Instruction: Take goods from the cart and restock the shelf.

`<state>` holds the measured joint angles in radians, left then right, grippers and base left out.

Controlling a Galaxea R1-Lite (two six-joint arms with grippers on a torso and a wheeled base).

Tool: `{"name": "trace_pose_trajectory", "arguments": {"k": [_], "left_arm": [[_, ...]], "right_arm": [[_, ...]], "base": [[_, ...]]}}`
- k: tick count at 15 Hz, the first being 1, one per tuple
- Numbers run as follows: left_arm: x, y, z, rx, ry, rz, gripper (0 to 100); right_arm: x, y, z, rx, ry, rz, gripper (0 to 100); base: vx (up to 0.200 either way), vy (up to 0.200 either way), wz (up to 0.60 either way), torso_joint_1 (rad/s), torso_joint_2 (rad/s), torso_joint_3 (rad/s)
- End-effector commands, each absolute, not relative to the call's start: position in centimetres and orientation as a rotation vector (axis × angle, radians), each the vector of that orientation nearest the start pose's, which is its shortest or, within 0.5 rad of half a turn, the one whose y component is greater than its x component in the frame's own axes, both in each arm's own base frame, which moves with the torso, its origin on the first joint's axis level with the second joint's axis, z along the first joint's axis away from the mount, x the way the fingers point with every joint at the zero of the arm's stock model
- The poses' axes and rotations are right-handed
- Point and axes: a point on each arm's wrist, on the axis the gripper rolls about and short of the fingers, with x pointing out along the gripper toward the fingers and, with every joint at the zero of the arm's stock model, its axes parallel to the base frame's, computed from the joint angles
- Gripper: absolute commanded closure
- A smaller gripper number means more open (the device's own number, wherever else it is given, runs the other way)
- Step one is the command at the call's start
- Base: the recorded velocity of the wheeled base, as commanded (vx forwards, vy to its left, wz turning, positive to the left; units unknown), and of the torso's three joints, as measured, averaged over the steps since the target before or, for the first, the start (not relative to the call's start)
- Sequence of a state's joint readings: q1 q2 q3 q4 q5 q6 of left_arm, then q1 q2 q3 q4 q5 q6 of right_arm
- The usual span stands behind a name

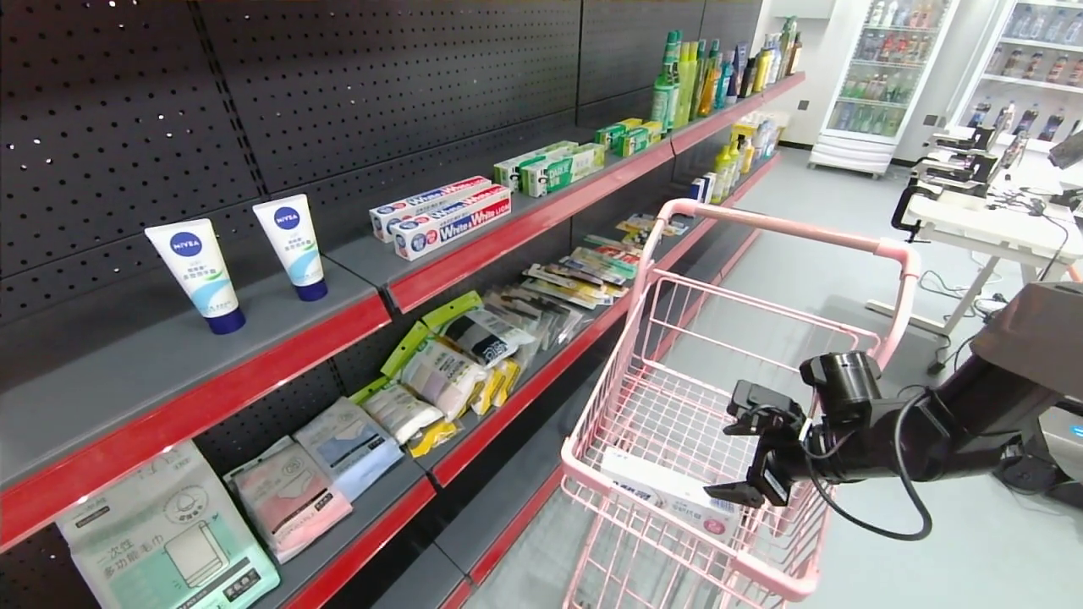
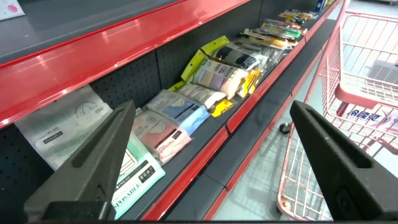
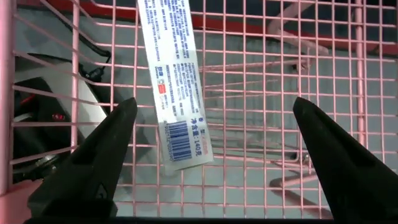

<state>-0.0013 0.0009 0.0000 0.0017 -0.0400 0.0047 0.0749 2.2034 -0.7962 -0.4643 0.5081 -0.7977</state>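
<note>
Above the cart (image 1: 787, 227), the right end effector (image 3: 212, 109) hangs open over a likely light, stiff carton (image 3: 173, 74), best pinched across its width.

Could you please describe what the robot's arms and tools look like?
The right arm is black with rounded joints and a black cable looping beneath its wrist. The right tool and left tool each have two dark, matte, wedge-shaped fingers tapering to tips.

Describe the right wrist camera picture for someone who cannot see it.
A long white box with a barcode lies flat on the floor of a pink wire cart. The right gripper hangs above it, fingers spread wide, touching nothing.
</note>
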Motion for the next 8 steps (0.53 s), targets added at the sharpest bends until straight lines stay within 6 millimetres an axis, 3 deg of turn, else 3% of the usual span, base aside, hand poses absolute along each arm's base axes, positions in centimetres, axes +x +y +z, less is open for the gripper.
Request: {"name": "trace_pose_trajectory", "arguments": {"k": [1,5,8], "left_arm": [[-2.3,-0.1,7.5,0.005,0.003,-0.041,0],[-2.3,-0.1,7.5,0.005,0.003,-0.041,0],[-2.3,-0.1,7.5,0.005,0.003,-0.041,0]], "right_arm": [[34.4,3.5,-2.2,-0.504,0.676,0.915,0],[36.3,3.6,-4.6,-0.534,0.654,0.957,0],[36.9,3.6,-4.8,-0.516,0.638,0.976,0]], "base": [[0.0,0.0,0.0,0.0,0.0,0.0],[0.0,0.0,0.0,0.0,0.0,0.0],[0.0,0.0,0.0,0.0,0.0,0.0]]}}
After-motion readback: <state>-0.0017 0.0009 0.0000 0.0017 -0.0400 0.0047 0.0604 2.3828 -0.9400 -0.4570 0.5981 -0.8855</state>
